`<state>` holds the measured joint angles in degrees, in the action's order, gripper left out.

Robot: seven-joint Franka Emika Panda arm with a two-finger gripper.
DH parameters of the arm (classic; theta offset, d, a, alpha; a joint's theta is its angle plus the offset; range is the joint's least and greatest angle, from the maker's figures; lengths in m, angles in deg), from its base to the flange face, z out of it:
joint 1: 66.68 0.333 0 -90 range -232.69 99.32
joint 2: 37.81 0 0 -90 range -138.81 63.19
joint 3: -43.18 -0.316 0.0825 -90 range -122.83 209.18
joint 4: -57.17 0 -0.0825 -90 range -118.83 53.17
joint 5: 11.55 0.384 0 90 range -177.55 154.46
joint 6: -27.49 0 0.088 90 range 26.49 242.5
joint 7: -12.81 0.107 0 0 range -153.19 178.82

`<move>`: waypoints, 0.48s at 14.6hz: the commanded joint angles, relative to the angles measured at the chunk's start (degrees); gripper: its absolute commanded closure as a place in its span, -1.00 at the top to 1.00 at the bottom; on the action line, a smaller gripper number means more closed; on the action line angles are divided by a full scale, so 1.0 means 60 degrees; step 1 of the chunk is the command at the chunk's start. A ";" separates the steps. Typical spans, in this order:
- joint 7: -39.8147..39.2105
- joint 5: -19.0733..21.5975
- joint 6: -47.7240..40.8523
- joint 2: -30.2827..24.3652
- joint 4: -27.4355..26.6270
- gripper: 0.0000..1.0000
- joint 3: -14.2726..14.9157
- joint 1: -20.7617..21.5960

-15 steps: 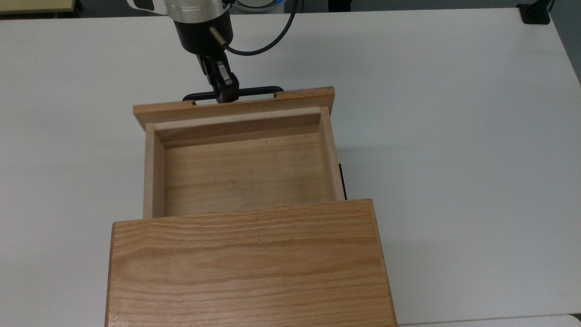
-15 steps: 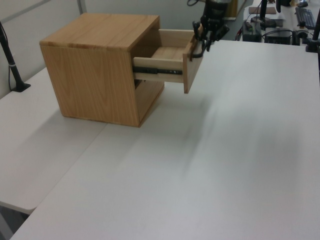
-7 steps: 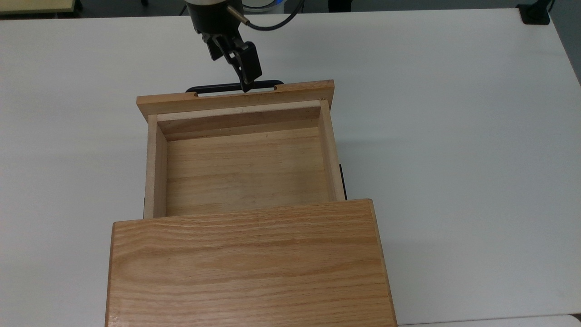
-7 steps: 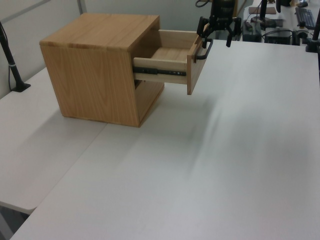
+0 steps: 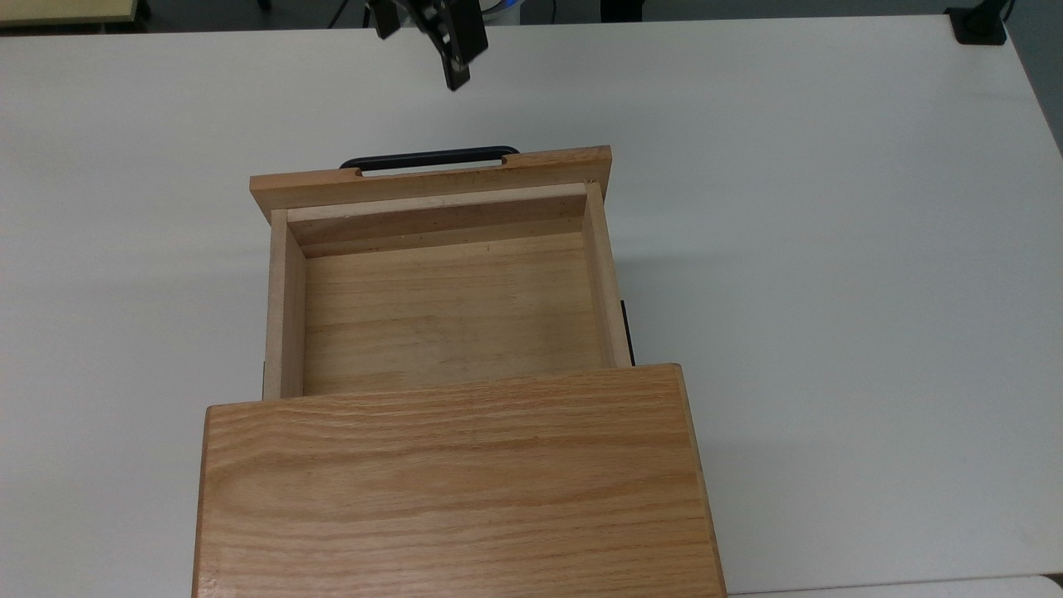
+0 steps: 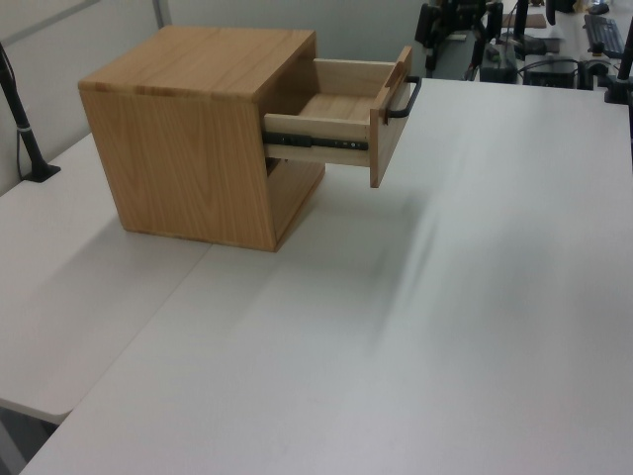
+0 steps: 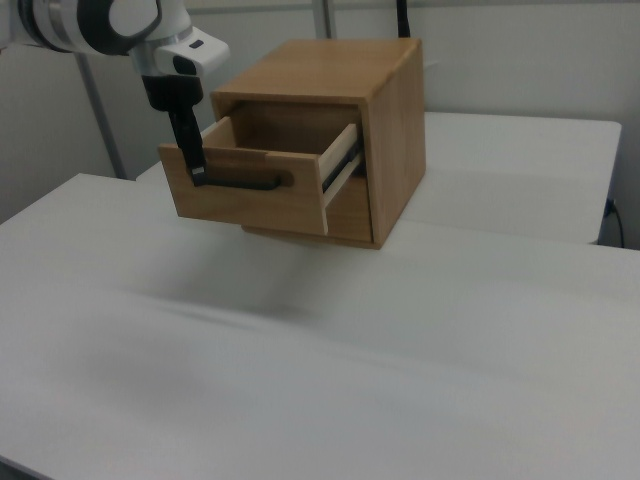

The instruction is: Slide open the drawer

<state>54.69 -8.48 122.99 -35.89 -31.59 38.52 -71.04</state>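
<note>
The drawer (image 5: 453,307) is a light oak tray that stands pulled well out of the cabinet (image 5: 453,482), and it is empty inside. Its black bar handle (image 5: 428,158) sits on the wide front panel, toward the top view's upper edge. My gripper (image 5: 418,58) hangs open beyond the handle, clear of it, with nothing between its fingers. In the left view the drawer (image 6: 341,134) juts to the right with the handle (image 6: 406,99) free, and the gripper (image 6: 455,28) is up behind it. In the right view the gripper (image 7: 195,170) hangs in front of the drawer front (image 7: 250,205), at the handle's (image 7: 240,182) left end.
The cabinet (image 6: 188,148) rests on a wide white table (image 5: 830,249). A black mount (image 5: 980,25) sits at the top view's far right corner. A black post (image 6: 20,109) stands at the left view's left, and desks with equipment (image 6: 554,59) lie behind.
My gripper has let go of the handle, opened, and drawn back and up from it. The drawer slid a little farther out, then stayed still.
</note>
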 commanded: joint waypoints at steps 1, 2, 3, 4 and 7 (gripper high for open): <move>-0.1511 -0.0100 -0.0212 -0.0524 -0.0295 1.00 0.0102 -0.0036; -0.1965 -0.0115 -0.0227 -0.0525 -0.0295 1.00 0.0087 -0.0036; -0.2390 -0.0115 -0.0256 -0.0539 -0.0295 1.00 0.0102 -0.0036; -0.2844 -0.0130 -0.0343 -0.0554 -0.0339 1.00 0.0087 -0.0021; -0.4818 -0.0625 -0.0359 -0.0700 -0.0689 1.00 0.0102 0.0140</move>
<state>36.73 -8.91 121.38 -37.60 -32.13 38.88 -71.18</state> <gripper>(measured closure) 0.000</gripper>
